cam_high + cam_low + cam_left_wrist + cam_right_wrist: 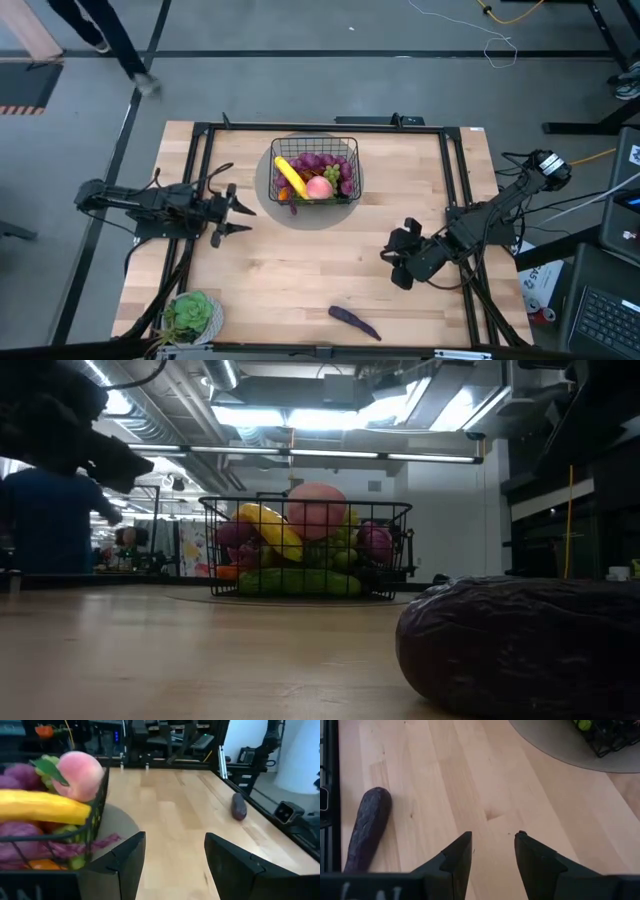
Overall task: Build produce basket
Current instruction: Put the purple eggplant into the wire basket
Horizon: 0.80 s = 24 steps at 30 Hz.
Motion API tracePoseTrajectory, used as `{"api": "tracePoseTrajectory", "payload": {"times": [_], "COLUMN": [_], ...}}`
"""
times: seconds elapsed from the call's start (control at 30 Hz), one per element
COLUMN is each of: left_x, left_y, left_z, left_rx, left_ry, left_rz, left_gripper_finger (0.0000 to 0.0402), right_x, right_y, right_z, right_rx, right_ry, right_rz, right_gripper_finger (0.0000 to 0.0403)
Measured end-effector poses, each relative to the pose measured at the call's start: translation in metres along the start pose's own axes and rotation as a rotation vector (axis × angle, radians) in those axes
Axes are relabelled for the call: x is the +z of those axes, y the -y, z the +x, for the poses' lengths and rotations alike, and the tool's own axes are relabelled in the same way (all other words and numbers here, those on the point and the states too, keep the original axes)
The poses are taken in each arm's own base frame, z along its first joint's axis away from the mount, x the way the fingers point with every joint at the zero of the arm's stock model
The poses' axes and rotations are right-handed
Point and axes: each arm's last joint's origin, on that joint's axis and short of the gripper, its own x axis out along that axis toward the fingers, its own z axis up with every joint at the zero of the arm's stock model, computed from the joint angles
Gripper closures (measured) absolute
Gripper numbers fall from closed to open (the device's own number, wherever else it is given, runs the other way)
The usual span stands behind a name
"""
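1. The basket (315, 170) sits on a round grey disc (268, 192) toward the table's far side, loaded with a banana (290, 176), peach (319, 187) and purple grapes (312, 160).
2. One eggplant (354, 321) lies alone on the wooden table (300, 270), well apart from the basket, near the front edge.
3. Left gripper (228, 212) hangs just left of the basket, fingers apart, nothing in them.
4. Right gripper (397, 266) is between basket and eggplant, off to the right, jaws apart and empty too.
5. A potted plant (192, 313) is at the front-left corner, far from the basket.

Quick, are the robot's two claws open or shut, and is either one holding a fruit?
Left gripper: open, holding nothing, beside the black wire-grid basket.
Right gripper: open, holding nothing, over bare wooden table.
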Motion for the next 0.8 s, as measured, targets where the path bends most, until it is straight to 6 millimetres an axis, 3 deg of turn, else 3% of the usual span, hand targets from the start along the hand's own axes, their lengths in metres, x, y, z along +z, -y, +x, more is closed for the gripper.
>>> {"api": "tracePoseTrajectory", "payload": {"times": [0.23, 0.8], "left_x": [0.007, 0.004], "left_y": [-0.002, 0.000], "left_z": [-0.007, -0.004], "left_rx": [0.071, 0.007], "left_ry": [0.034, 0.094], "left_rz": [0.033, -0.014], "left_gripper_finger": [0.0202, 0.0202], "right_x": [0.005, 0.013], "right_y": [-0.004, -0.016], "right_z": [0.000, 0.007], "right_rx": [0.035, 0.083], "right_ry": [0.050, 0.163], "right_rz": [0.032, 0.094], "right_gripper_finger": [0.0254, 0.0254]}}
